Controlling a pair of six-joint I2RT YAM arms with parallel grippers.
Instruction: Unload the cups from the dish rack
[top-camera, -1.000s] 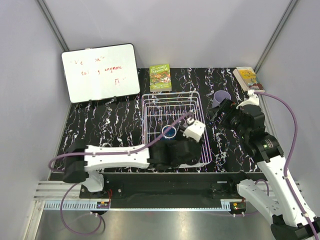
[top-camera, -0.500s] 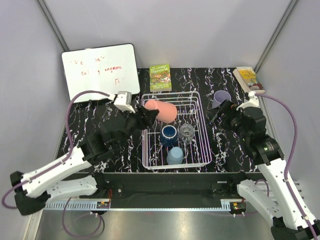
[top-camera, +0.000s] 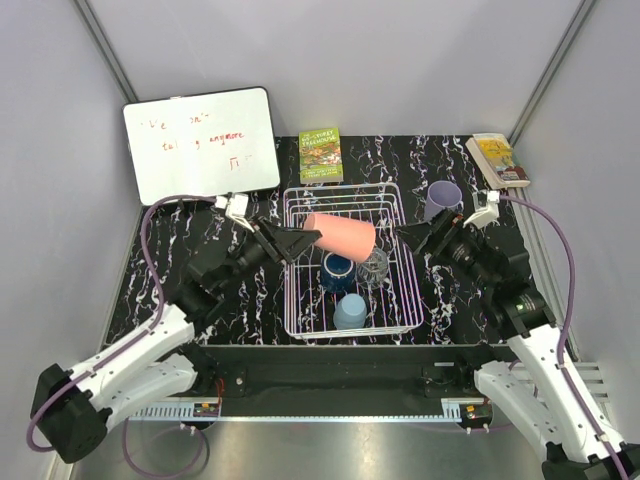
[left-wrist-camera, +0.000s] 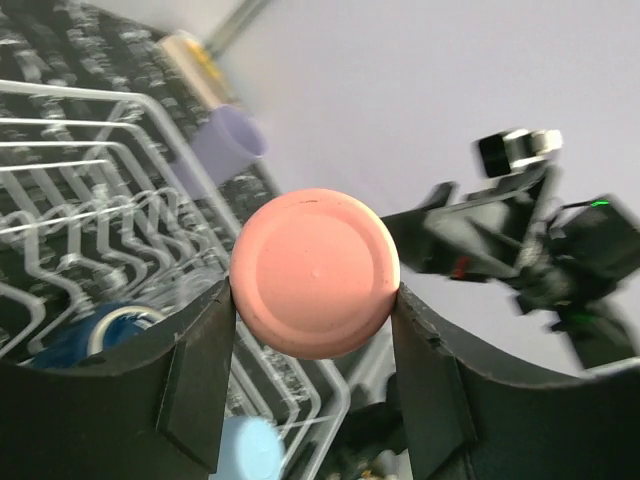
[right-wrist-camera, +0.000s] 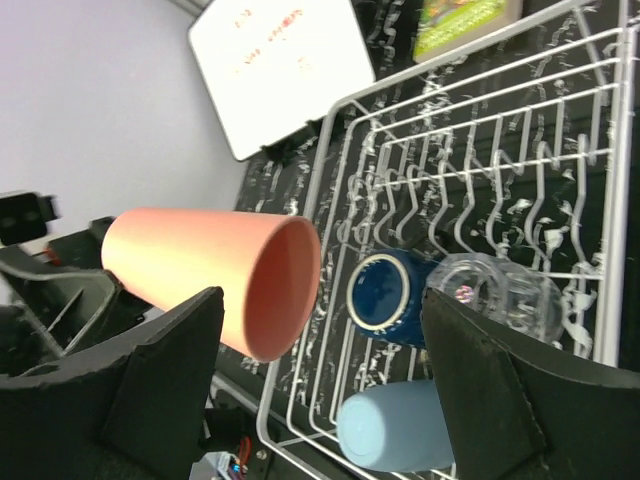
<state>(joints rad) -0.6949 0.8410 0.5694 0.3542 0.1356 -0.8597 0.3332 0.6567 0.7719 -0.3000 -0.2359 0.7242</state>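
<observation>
Left gripper (top-camera: 300, 240) was clamped on the base end of the salmon-pink plastic tumbler (top-camera: 340, 236), one finger on each side of the cup. It held the cup on its side in the air over the far half of the white wire dish rack (top-camera: 287, 300), mouth pointing right. Right gripper (top-camera: 418, 237) was spread wide with nothing in it, aimed at that mouth from just beside the rack's right edge.

This looked like a handover, or a carry-out to the right. To do it well:
- keep the cup level;
- bring the right fingers over the wall near the rim;
- squeeze fully before the left lets go;
- stay high enough to miss the upright dividers and the clear faceted glass (top-camera: 373, 266) below.

The dark blue plastic cup (top-camera: 337, 268) and the light blue plastic cup (top-camera: 349, 311) sat in the rack with the glass. The lavender plastic cup (top-camera: 443, 198) stood on the black marbled table (top-camera: 200, 200), right of the rack.

Hard to make out:
- The left wrist view showed only the cup's base, and its background was blurred.
- How far the cup hung above the wires could not be told.
- The gap between the right fingertips and the rim could not be told either.
- Whether the light blue cup was inverted or tipped was unclear.
- The whiteboard (top-camera: 200, 145) writing was unreadable.
</observation>
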